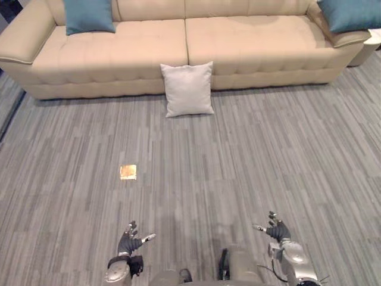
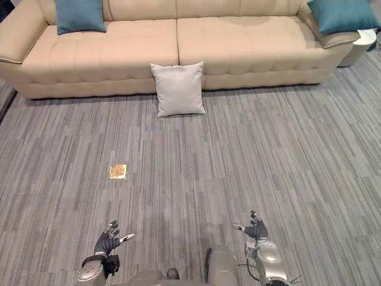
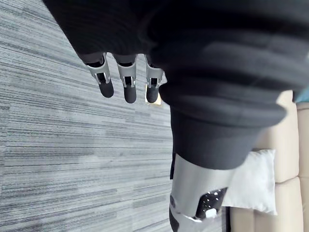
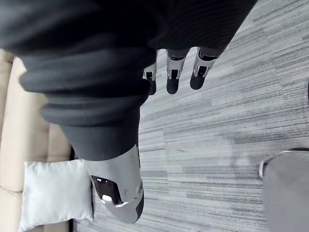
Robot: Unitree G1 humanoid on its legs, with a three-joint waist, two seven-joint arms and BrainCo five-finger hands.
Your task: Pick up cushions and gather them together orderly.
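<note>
The left robot hand point(image 1: 130, 240) and the right robot hand point(image 1: 275, 229) hang low over the floor point(image 1: 250, 155), fingers straight and apart, each holding nothing. The white cushion point(image 1: 188, 89) stands on the floor, leaning against the front of the sofa point(image 1: 131, 47) at its middle seam, well apart from both hands. One teal cushion point(image 1: 88, 15) lies at the left end of the seat; a second teal cushion point(image 1: 348, 13) rests on the right armrest point(image 1: 350, 37). Likely faults: a grasp attempted from this range falls short, since no approach is made yet; a shallow pinch on soft fabric may slip; the armrest cushion may slide off if nudged. A small brass-coloured plate point(image 1: 128, 172) lies flat on the floor; its nature is unclear. Both teal cushions are cut off at the upper edge, and a pale object point(image 1: 374, 37) beyond the armrest is too cropped to identify.
</note>
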